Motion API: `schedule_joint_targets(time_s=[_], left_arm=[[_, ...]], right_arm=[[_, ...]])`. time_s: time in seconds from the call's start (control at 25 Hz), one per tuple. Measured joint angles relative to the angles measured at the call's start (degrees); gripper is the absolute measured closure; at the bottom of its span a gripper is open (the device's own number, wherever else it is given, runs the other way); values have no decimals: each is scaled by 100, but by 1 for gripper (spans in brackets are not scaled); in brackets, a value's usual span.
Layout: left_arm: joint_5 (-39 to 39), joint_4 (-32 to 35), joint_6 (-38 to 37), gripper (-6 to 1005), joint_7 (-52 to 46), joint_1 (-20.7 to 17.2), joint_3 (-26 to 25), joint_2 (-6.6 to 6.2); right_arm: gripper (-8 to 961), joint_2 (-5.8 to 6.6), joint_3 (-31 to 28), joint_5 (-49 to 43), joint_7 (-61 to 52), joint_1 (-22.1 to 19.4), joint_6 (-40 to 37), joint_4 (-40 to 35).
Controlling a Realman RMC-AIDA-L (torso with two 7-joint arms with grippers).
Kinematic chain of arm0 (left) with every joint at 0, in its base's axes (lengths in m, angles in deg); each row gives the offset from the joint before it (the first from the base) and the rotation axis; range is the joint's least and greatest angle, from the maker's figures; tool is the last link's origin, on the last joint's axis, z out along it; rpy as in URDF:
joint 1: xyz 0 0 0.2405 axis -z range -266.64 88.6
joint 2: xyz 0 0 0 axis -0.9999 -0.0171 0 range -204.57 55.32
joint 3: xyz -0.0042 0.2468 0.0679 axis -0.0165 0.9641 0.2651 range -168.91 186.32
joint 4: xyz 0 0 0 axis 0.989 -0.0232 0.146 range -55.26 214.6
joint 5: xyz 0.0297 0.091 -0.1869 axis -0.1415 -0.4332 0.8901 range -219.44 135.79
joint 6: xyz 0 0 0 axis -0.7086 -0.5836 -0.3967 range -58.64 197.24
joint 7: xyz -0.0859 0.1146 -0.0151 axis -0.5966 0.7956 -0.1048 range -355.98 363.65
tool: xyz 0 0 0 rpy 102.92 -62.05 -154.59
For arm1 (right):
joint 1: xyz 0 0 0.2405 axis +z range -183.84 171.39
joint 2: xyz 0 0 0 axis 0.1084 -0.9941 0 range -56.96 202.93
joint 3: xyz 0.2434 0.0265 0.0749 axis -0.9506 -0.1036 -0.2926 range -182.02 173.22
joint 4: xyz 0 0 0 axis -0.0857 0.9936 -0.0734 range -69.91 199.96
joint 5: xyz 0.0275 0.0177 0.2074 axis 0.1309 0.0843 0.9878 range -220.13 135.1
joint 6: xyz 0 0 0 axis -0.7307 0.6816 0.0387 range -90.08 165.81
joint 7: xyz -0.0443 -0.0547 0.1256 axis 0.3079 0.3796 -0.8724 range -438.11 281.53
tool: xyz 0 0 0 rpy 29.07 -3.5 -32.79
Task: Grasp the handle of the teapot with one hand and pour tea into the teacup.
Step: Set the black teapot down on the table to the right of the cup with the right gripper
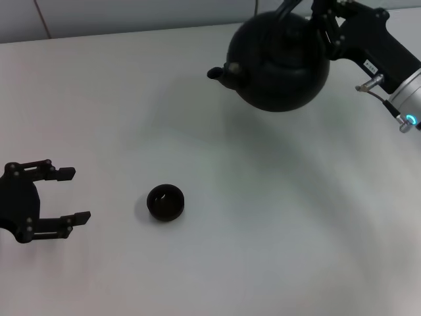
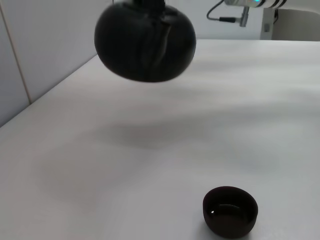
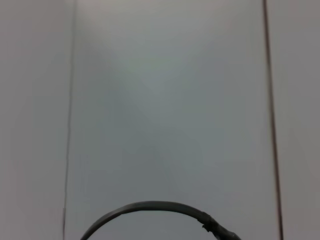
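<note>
The large black teapot (image 1: pixel 279 62) hangs in the air above the far right of the white table, with its short spout pointing toward my left side. It also shows lifted in the left wrist view (image 2: pixel 145 42). My right gripper (image 1: pixel 320 14) is shut on the arched handle (image 3: pixel 150 206) at the pot's top. The tiny black teacup (image 1: pixel 164 202) stands on the table near the front left, well apart from the teapot, and also shows in the left wrist view (image 2: pixel 230 211). My left gripper (image 1: pixel 74 195) is open and empty, a little to the left of the cup.
The white table (image 1: pixel 263 250) ends at a tiled wall (image 1: pixel 131 16) along the back. My right arm, with a grey cable (image 1: pixel 378 95) and a lit blue ring, reaches in from the far right.
</note>
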Motion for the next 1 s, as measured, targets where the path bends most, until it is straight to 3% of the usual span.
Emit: schedule_joint_targets(time_s=[0.32, 1.0], left_arm=[[-159, 4, 3, 214, -13, 22, 0, 23], [-281, 16, -11, 214, -24, 94, 0, 35]], right_arm=[[872, -8, -4, 16, -60, -31, 837, 33], [872, -9, -37, 15, -19, -17, 1177, 129]])
